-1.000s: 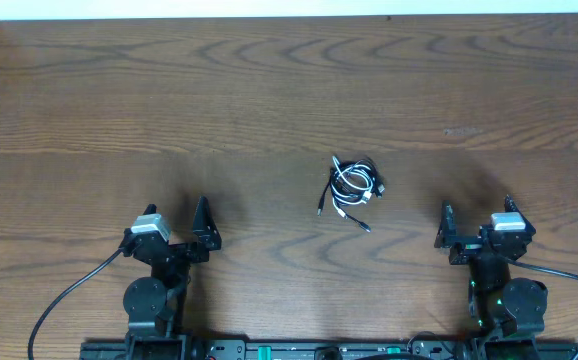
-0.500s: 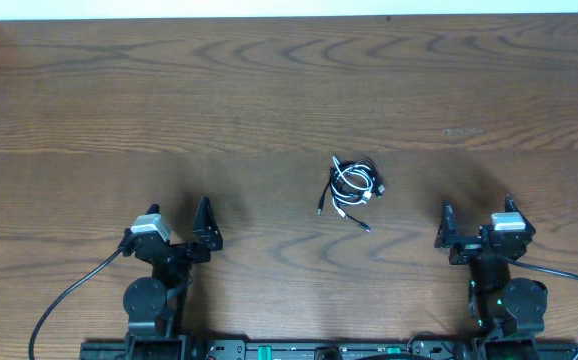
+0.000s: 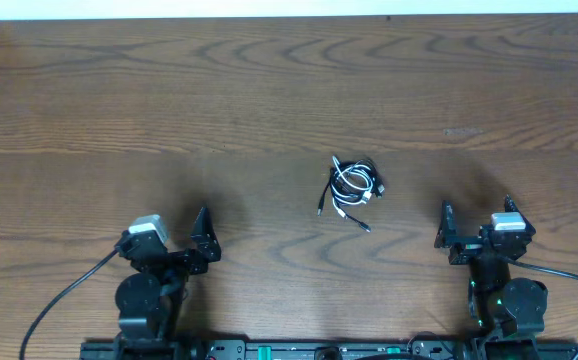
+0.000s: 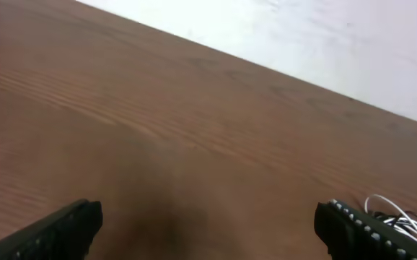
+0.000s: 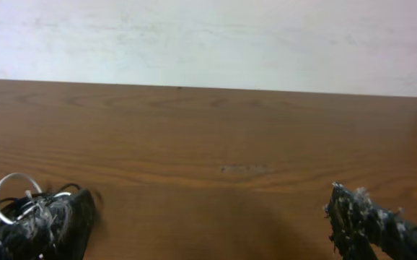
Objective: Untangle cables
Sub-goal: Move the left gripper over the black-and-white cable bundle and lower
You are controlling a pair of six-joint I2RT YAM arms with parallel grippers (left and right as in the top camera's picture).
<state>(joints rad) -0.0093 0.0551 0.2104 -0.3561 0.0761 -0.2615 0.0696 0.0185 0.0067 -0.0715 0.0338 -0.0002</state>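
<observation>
Brown wooden table (image 3: 269, 90), white wall (image 5: 208, 36) behind

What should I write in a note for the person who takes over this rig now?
Left claw: open, empty, near the front edge of the table.
Right claw: open, empty, also near the front.
Cables: one white-and-black tangle at mid-table, ahead of both claws, closer to the right one; nothing touches it.
Done: nothing.
Left: grasp the bundle and pull the cords apart.

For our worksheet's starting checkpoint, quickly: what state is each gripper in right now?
Left gripper: open, holding nothing.
Right gripper: open, holding nothing.
</observation>
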